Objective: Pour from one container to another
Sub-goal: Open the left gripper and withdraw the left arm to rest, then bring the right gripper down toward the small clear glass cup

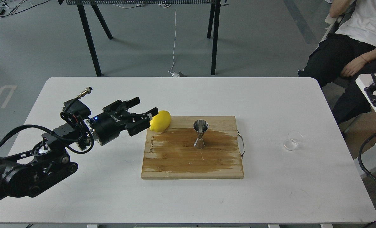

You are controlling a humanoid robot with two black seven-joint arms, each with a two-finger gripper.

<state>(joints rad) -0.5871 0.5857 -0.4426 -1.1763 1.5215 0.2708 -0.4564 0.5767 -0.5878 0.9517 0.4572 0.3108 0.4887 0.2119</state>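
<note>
One small clear rounded glass cup (293,140) stands on the white table (112,196), right of the board and well apart from it. One shiny steel hourglass-shaped jigger (200,134) stands upright on a rectangular wooden cutting board (191,164), in a darker, wet-looking patch. One yellow lemon (161,121) lies at the board's far left corner. The left pincer (146,110) hovers beside the lemon, its fingers apart. The floor is grey; a seated person (349,47) is at the far right.
</note>
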